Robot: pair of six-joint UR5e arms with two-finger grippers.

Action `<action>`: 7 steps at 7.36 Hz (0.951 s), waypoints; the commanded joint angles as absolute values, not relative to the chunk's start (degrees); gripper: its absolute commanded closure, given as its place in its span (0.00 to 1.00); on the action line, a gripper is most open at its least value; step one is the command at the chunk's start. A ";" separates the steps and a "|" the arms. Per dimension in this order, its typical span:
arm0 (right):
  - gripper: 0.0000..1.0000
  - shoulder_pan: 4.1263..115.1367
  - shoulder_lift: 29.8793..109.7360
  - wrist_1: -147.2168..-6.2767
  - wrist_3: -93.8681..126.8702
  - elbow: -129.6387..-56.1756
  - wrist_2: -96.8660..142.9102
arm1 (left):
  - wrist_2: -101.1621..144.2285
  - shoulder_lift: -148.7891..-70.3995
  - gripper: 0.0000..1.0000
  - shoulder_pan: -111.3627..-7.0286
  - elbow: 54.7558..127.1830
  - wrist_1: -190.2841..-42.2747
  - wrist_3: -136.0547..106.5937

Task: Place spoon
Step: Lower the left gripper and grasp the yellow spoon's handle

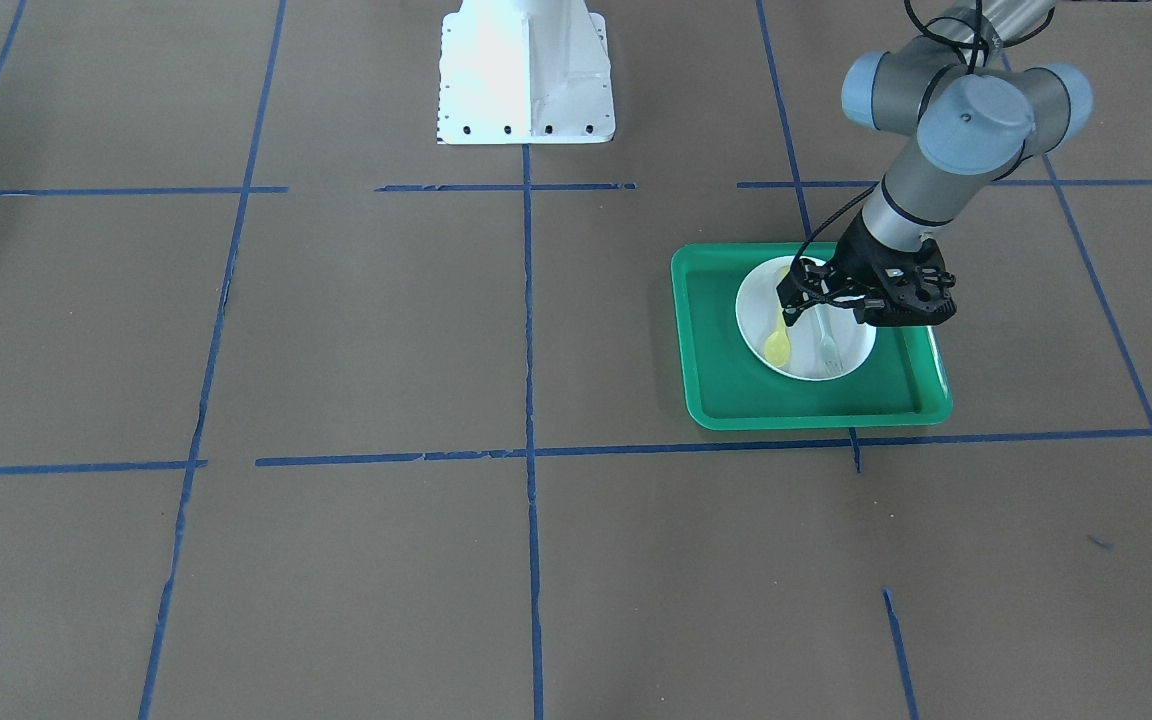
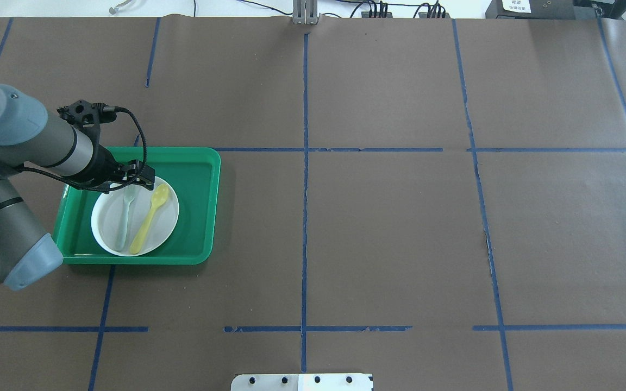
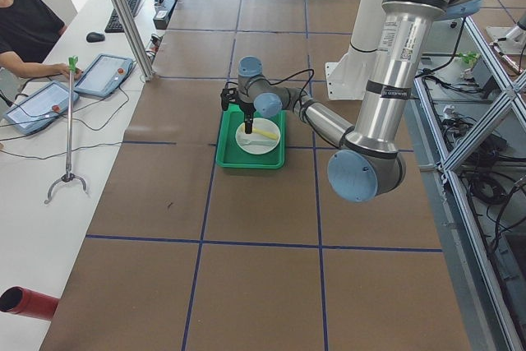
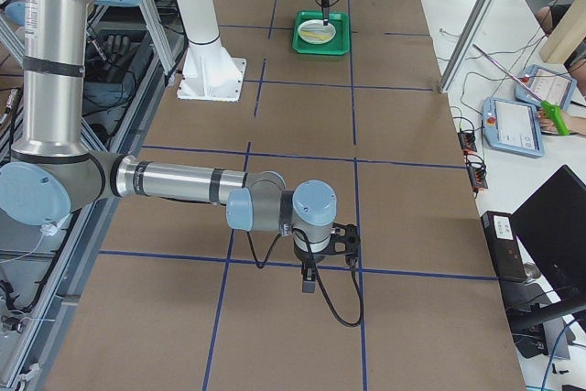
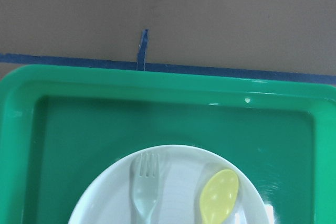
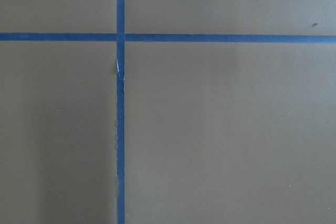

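The yellow spoon (image 1: 779, 337) lies flat on the white plate (image 1: 804, 352) in the green tray (image 1: 736, 400), beside a pale translucent fork (image 1: 826, 345). In the overhead view the spoon (image 2: 150, 217) lies right of the fork (image 2: 125, 217). My left gripper (image 1: 804, 295) hangs over the plate's far edge, just above the spoon's bowl, and looks open and empty. The left wrist view shows the spoon's bowl (image 5: 219, 195) and the fork's tines (image 5: 144, 184). My right gripper (image 4: 309, 283) points down at bare table far from the tray; it is empty, but I cannot tell whether it is open or closed.
The tray (image 2: 199, 179) sits on the robot's left side of the brown table, which is marked with blue tape lines. The robot's white base plate (image 1: 526, 70) is at the table's near edge. Operators' tablets (image 3: 33, 104) lie beyond the far edge.
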State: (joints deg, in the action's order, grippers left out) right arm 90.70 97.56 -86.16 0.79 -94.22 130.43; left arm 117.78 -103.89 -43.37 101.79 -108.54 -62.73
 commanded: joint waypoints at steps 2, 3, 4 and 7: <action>0.00 90.70 97.56 -86.22 0.79 -94.22 130.43 | 116.89 -103.97 0.24 -40.87 100.99 -108.72 -62.84; 0.00 90.70 97.56 -86.22 0.70 -94.22 130.43 | 116.89 -104.15 0.26 -40.17 99.59 -108.81 -62.75; 0.00 90.70 97.56 -86.13 0.79 -94.22 130.43 | 116.89 -104.50 0.27 -39.21 98.97 -108.90 -62.67; 0.00 90.70 97.56 -86.22 0.79 -94.22 130.43 | 116.72 -104.59 0.31 -38.59 98.79 -108.90 -62.67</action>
State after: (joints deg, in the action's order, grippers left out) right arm 90.70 97.56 -86.21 0.79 -94.22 130.43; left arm 116.74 -104.51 -38.88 98.96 -108.89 -62.71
